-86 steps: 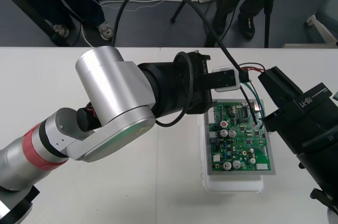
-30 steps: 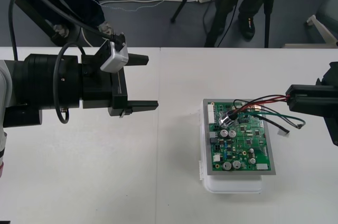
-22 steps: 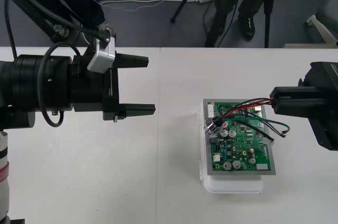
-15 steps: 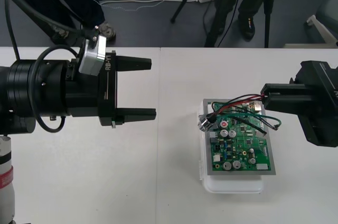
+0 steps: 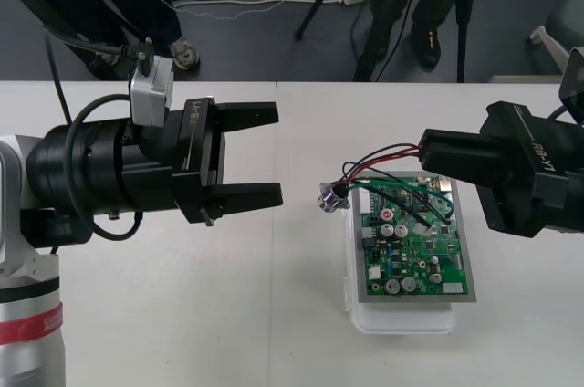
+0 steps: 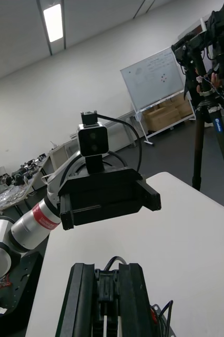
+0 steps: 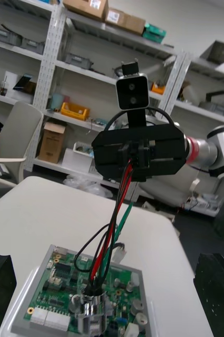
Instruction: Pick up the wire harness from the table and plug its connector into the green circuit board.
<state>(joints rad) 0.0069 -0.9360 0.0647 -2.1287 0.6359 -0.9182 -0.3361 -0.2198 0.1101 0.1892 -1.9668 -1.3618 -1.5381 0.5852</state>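
Note:
My right gripper (image 5: pixel 422 154) is shut on the wire harness (image 5: pixel 374 166) above the far edge of the green circuit board (image 5: pixel 415 245). Red, black and green wires run from it toward the left. The round metal socket (image 5: pixel 330 197) hangs in the air just off the board's left side. A loose wire loop droops over the board. My left gripper (image 5: pixel 279 153) stands open a short way left of the socket, pointing at it. In the left wrist view the right gripper (image 7: pixel 138 155) holds the wires (image 7: pixel 114 221), and the socket (image 7: pixel 88 310) dangles over the board (image 7: pixel 54 295).
The board rests on a white base (image 5: pixel 401 319) at the table's right. In the right wrist view the left gripper (image 6: pixel 109 197), with a camera on top, faces my shut fingers (image 6: pixel 85 300). Bare table lies in front and to the left.
The right gripper has carried the harness leftward, and the socket has swung from over the board to beyond its left edge. The left gripper has moved right toward it, still open.

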